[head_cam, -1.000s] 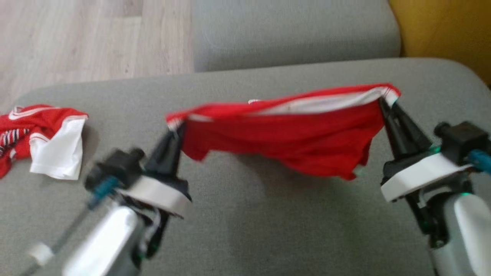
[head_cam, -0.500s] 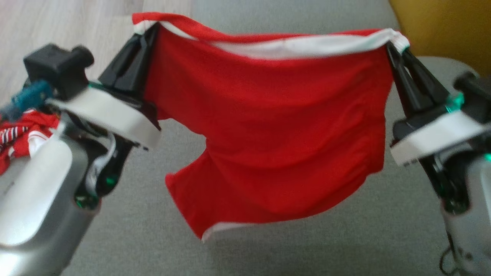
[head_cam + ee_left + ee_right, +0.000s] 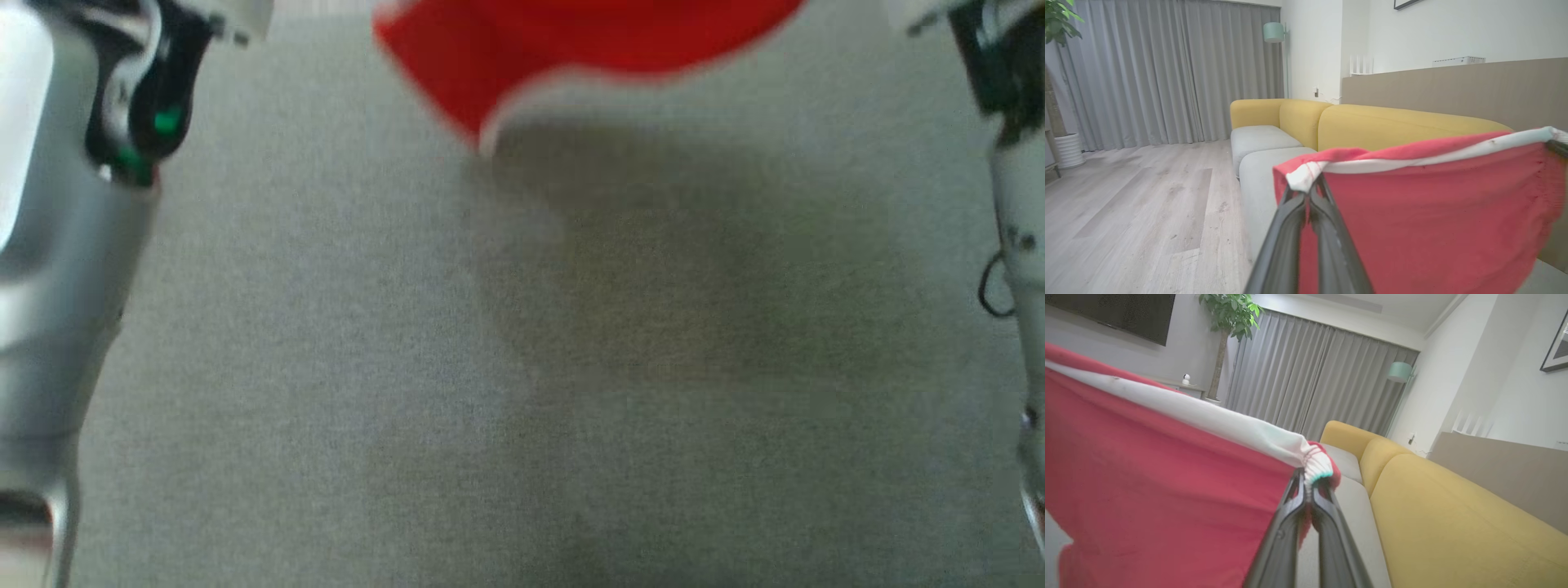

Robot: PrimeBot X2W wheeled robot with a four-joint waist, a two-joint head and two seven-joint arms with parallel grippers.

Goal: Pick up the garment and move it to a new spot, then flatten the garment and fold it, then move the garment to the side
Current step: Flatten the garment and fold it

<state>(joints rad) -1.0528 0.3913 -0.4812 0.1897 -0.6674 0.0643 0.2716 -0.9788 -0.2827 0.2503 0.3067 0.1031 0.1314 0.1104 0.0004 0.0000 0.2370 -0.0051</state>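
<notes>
Red knit cloth hung stretched between my two grippers: the garment (image 3: 1433,216) was up in the air above the grey sofa seat (image 3: 522,408), clear of the cushion. My left gripper (image 3: 1308,191) had its fingers pressed together on one end of the white elastic waistband (image 3: 1412,161), with the gathered corner bunched just over the tips. My right gripper (image 3: 1307,488) was clamped the same way on the other end of the band, where a small puckered knob of white elastic stood out past the fingers. The waistband ran taut from one grip to the other, and the red body drooped below it.

From my head camera I saw the lower part of the garment at the top edge, blurred, with a pale-edged corner pointing down. Its shadow (image 3: 694,269) lay on the seat underneath. My left forearm (image 3: 49,245) stood at the left edge of that view and my right forearm (image 3: 1016,229) at the right edge.

Past the cloth ran the yellow backrest (image 3: 1453,522) of the sofa. Farther off were the grey curtains (image 3: 1167,73) and the pale wooden floor (image 3: 1135,212).
</notes>
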